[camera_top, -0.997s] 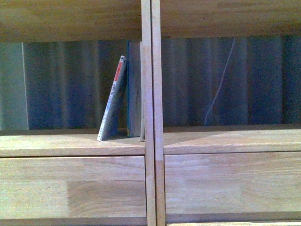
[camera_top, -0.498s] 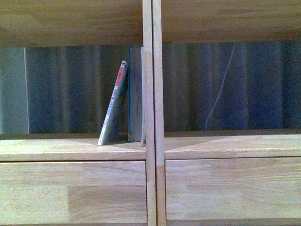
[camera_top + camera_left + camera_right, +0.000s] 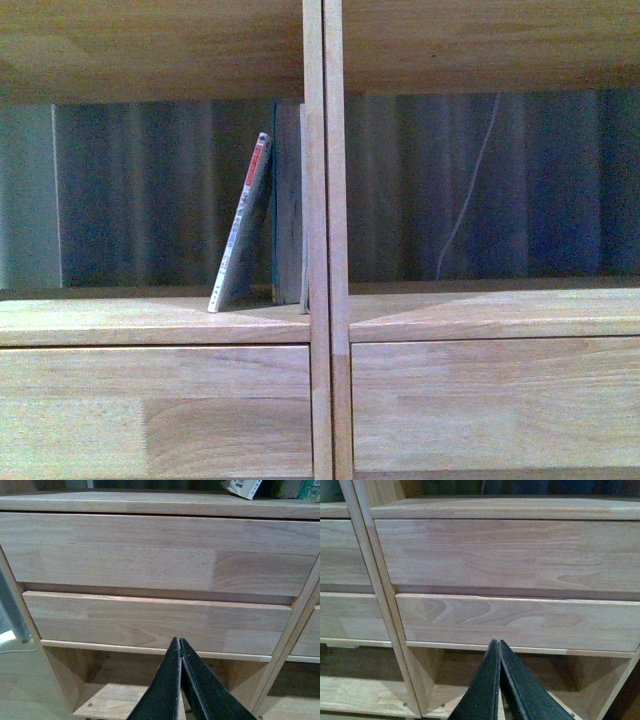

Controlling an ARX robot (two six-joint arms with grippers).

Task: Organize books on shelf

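The light-wood shelf [image 3: 325, 240] fills the front view. In its left open compartment the thin softcover [image 3: 241, 225] with a red-and-white spine leans rightward against the thicker teal book [image 3: 288, 200], which stands upright against the central divider. Neither gripper shows in the front view. My left gripper [image 3: 179, 642] is shut and empty, pointing at the left column's drawer fronts [image 3: 155, 620]; the books' lower ends [image 3: 243, 487] show at that view's far edge. My right gripper [image 3: 498, 644] is shut and empty, facing the right column's drawer fronts [image 3: 520, 622].
The right open compartment [image 3: 490, 190] holds no books; a thin pale cable [image 3: 468, 190] hangs behind it against a dark backing. Open lower compartments [image 3: 115, 675] show beneath the drawers in both wrist views. A floor strip lies at the left [image 3: 15, 680].
The front view has shifted slightly: the shelf board and books sit a little lower in the picture than one second ago. The books keep the same pose.
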